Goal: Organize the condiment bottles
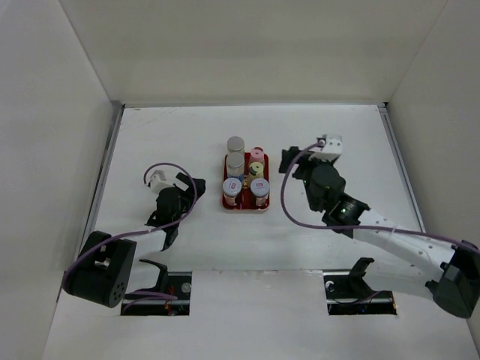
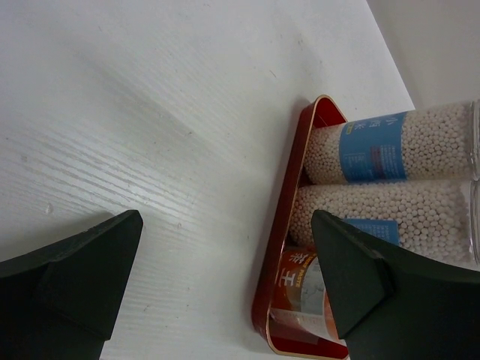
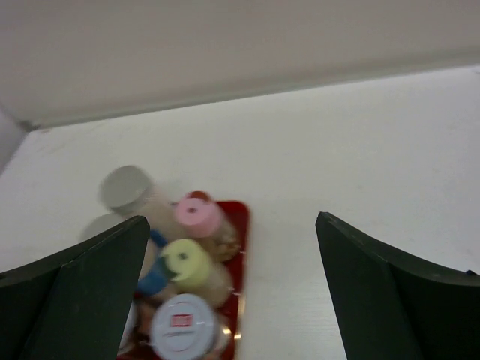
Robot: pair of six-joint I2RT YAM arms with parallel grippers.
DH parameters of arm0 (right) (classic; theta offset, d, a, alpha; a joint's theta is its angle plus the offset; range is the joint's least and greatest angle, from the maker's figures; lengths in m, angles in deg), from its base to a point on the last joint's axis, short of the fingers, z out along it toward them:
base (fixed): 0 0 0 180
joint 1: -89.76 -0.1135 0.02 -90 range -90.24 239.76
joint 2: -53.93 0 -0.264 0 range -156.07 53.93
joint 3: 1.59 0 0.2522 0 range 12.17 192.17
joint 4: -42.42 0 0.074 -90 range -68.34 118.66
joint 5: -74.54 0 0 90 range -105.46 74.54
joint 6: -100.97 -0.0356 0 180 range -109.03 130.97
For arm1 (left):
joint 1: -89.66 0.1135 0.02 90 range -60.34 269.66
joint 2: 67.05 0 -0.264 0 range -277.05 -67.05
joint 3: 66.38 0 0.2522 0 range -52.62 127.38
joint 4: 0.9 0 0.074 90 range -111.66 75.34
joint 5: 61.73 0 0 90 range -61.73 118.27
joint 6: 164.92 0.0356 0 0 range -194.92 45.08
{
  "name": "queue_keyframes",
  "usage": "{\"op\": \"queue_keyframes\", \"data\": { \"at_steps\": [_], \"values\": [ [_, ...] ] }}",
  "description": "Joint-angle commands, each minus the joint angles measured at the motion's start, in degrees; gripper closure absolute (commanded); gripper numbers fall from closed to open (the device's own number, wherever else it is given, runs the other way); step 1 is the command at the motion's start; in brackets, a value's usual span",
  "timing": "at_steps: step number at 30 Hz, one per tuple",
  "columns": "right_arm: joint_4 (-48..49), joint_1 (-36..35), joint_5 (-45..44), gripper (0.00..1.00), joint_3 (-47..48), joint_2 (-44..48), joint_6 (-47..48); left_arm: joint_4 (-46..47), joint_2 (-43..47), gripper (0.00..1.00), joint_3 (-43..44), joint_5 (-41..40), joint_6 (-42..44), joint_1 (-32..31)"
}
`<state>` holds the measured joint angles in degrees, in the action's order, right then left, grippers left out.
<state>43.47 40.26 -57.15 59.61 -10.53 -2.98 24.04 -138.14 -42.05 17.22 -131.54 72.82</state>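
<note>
Top external view: all 6 condiment bottles [image 1: 235, 163] are recorded standing upright inside the red tray [image 1: 245, 210], which sits near the middle of the white table [image 1: 172, 135].

- Layout: 2 columns of 3, packed close. In the left column are the 2 grey-capped bottles [image 1: 236, 144] at the far end and 1 silver-lidded jar [image 1: 232, 187] at the near end. In the right column are the pink-capped bottle [image 1: 257, 154], the yellow-green shaker [image 1: 256, 168] and the 2nd silver-lidded jar [image 1: 259, 186].
- No bottle is seen on the bare table outside the tray.
- Left gripper [image 2: 225, 225]: jaws are spread wide and nothing is held. It is placed low, just beside the tray's left side. The blue labels [image 2: 371, 156] of the tall bottles are visible past its right finger.
- Right gripper [image 3: 232, 221]: jaws are spread wide and nothing is held. It is placed to the right of the tray and apart from it. This view is blurred, though the caps can be told by colour.

Progress judgement: the sorting is judged essentially complete, since every bottle is contained and grouped and none is tilted. Whether a stricter pairing by type is required cannot be told from the task wording. Judged outstanding, at most: the arms to be drawn clear of the tray without the tall bottles being knocked.
</note>
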Motion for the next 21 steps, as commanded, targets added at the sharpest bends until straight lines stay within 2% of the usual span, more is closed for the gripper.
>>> {"op": "queue_keyframes", "data": {
  "at_steps": [1,5,10,21],
  "values": [
    [1.36,4.7,-4.18,0.0,-11.9,3.46,-6.77,0.42,0.42,0.0,2.35,-0.02,0.63,-0.34],
    [1.81,9.1,-4.63,0.0,-22.29,8.73,-12.66,-3.53,0.69,0.0,3.75,0.67,0.81,0.54],
    [1.71,12.09,-3.84,0.0,-27.48,13.31,-15.04,-4.24,1.39,0.0,3.93,-0.73,0.99,0.01],
    [0.75,11.92,-1.2,0.0,-26.44,7.6,-18.03,-3.89,2.18,0.0,3.93,-0.2,1.16,-0.6]
  ]
}}
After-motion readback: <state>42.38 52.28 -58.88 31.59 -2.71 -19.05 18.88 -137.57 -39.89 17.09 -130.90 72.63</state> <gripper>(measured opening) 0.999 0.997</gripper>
